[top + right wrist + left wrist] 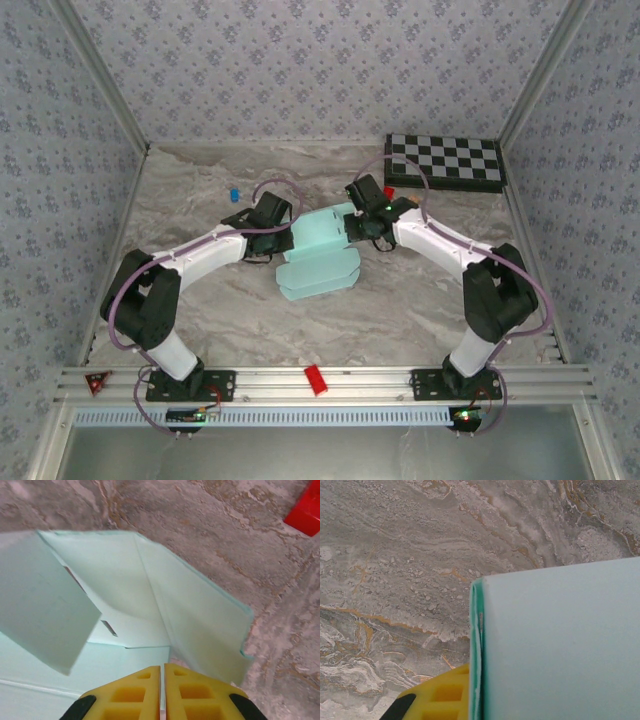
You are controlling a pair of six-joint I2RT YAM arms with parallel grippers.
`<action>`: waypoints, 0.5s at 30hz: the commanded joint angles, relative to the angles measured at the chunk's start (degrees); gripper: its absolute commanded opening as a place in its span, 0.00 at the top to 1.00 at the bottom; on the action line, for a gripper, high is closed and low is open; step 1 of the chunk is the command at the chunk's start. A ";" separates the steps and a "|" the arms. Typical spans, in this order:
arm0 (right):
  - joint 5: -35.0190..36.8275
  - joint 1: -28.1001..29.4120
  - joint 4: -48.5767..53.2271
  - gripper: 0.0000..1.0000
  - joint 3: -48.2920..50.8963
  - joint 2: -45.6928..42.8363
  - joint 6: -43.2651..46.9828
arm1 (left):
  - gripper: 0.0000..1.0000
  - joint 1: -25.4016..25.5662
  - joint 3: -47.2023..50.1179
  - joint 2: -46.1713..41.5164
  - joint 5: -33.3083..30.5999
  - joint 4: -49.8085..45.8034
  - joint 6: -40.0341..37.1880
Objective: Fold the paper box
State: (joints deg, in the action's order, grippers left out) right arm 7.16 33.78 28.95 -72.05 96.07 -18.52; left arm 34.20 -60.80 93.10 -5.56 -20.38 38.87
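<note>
I'm mid-fold: the paper box [320, 262] lies half-formed on the tabletop [420, 310], with panels raised at its far end. Both arms reach inward, elbows out, wrists tipped down beside the box. The left gripper [283, 232] looks clamped on an upright flap's edge (one finger is hidden behind card). The right gripper [162, 680], at the box's right, has its fingers together, empty I think. Next I'd need to press a raised wall over along its crease.
</note>
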 commanded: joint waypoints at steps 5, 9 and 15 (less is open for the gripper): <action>2.88 0.67 4.46 0.89 -2.03 2.72 1.21 | 1.00 0.19 -0.60 -1.10 -0.50 -0.18 -0.69; 3.15 0.85 4.67 0.89 -1.84 3.38 1.25 | 1.00 0.18 -0.60 -1.33 -0.54 -0.19 -0.73; -0.28 0.51 3.66 0.90 -1.43 3.80 0.96 | 1.00 0.24 -0.62 -1.41 -0.24 0.08 -0.47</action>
State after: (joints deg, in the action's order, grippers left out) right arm 8.34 34.28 31.73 -72.47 98.85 -17.98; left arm 34.20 -60.80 93.10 -5.63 -20.60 38.63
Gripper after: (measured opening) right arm 0.100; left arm 0.102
